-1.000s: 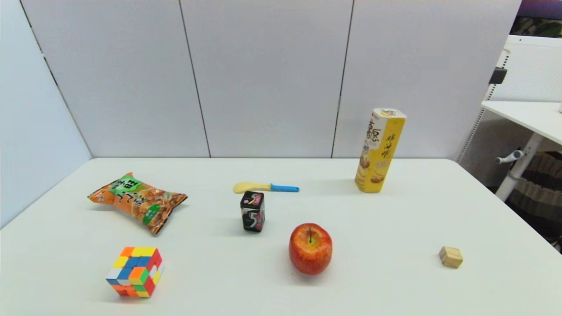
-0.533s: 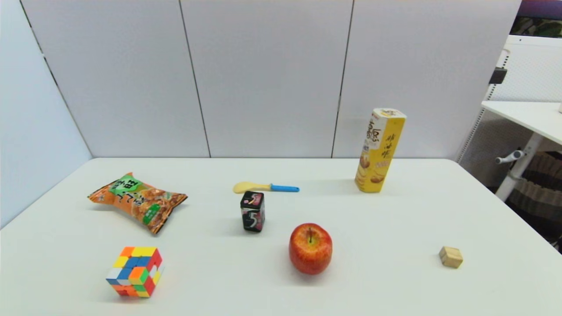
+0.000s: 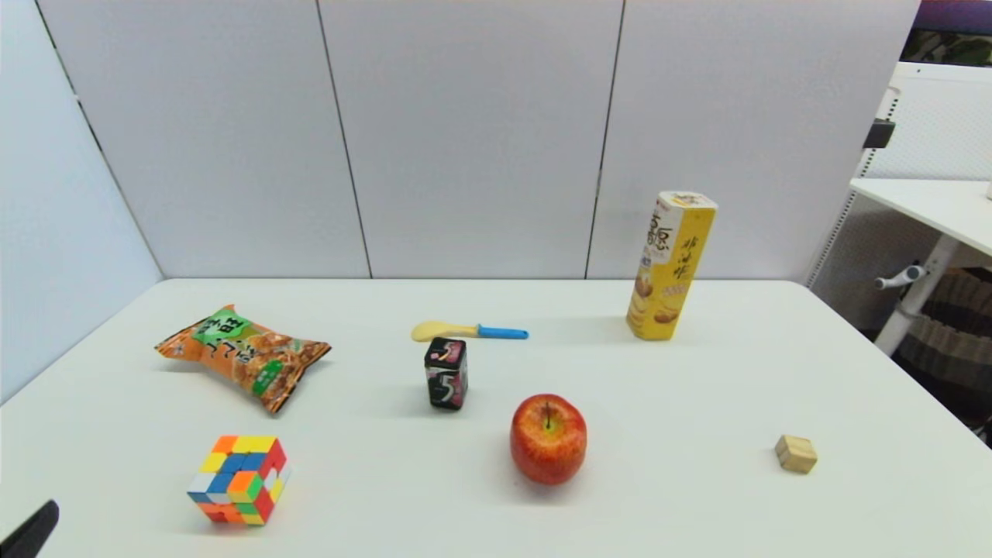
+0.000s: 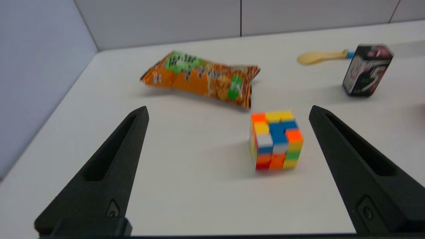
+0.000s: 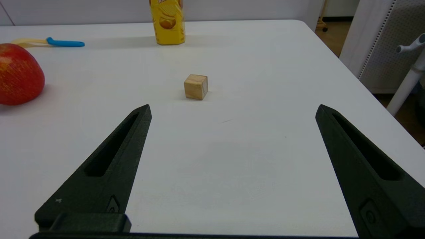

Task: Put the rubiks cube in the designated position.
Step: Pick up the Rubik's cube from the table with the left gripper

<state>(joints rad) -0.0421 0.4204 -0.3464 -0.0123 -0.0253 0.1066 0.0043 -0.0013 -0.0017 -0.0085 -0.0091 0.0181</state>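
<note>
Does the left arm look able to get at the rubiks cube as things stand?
Probably yes. The left gripper is open, the rubiks cube stands alone on bare table ahead of its fingers, and the snack bag lies well behind it.

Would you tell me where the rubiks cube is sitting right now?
In the head view the rubiks cube rests near the table's front-left, in front of the snack bag, ahead of the open left gripper.

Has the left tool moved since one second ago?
Yes. The left tool has entered the head view at the near left corner, coming toward the rubiks cube, which stays put.
</note>
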